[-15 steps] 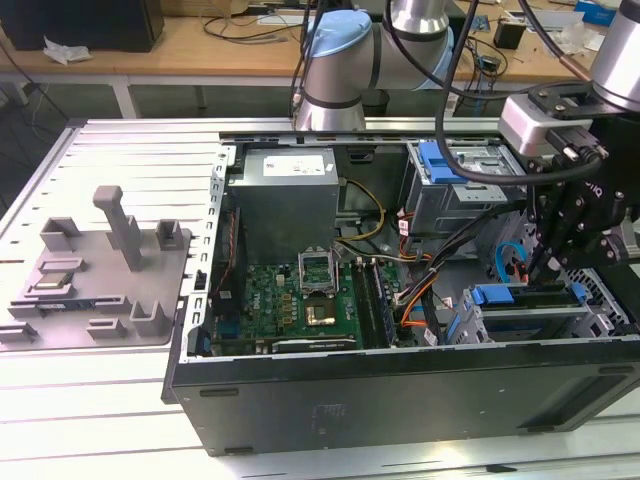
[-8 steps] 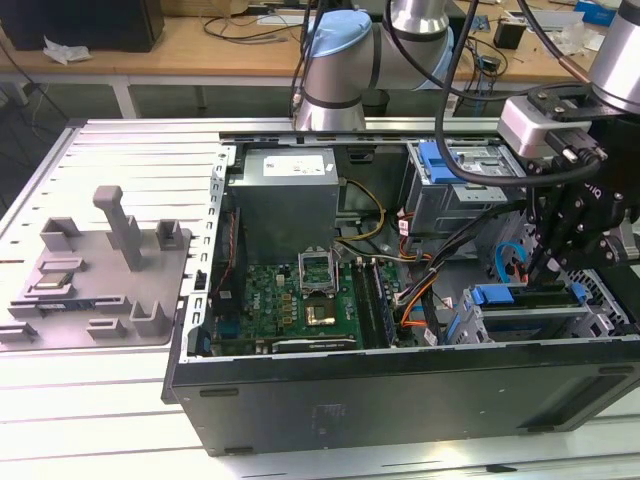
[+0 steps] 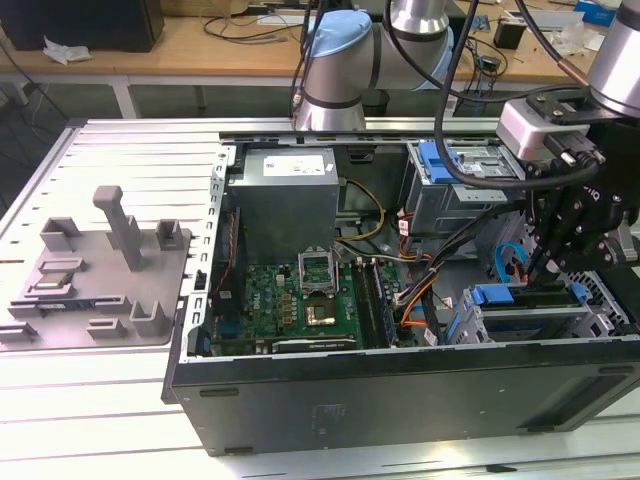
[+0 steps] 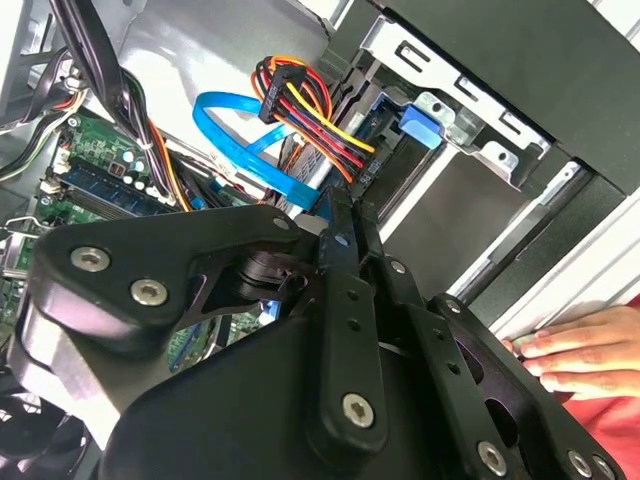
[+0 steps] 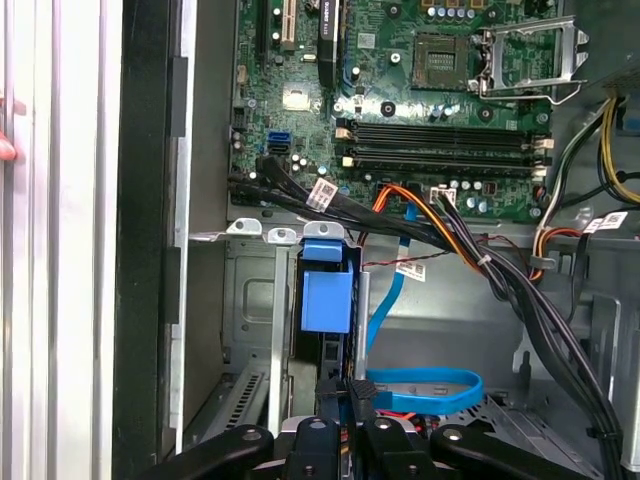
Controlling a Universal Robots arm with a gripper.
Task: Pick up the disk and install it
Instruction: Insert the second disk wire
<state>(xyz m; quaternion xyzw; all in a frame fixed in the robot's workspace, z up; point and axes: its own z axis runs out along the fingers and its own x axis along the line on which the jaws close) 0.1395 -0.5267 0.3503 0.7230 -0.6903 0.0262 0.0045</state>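
The disk (image 3: 530, 320) sits in the drive cage at the front corner of the open computer case, on the exterior view's right, with its blue rail along the top. In the first wrist view its blue end piece (image 5: 326, 298) stands edge-on in the cage slot. My gripper (image 3: 541, 268) reaches down into the case at the middle of the disk's top edge. The black fingers (image 5: 338, 395) are close behind the blue end piece. I cannot tell whether they touch the disk. In the second wrist view the gripper (image 4: 340, 215) points toward the cage.
Bundled power wires (image 4: 300, 110) and a looped blue data cable (image 5: 425, 385) crowd the space around the fingers. The motherboard (image 3: 290, 300) and grey power-supply box (image 3: 285, 195) fill the case's middle. A person's hand (image 4: 580, 350) rests on the table edge beside the case. A grey fixture (image 3: 95, 270) lies on the exterior view's left.
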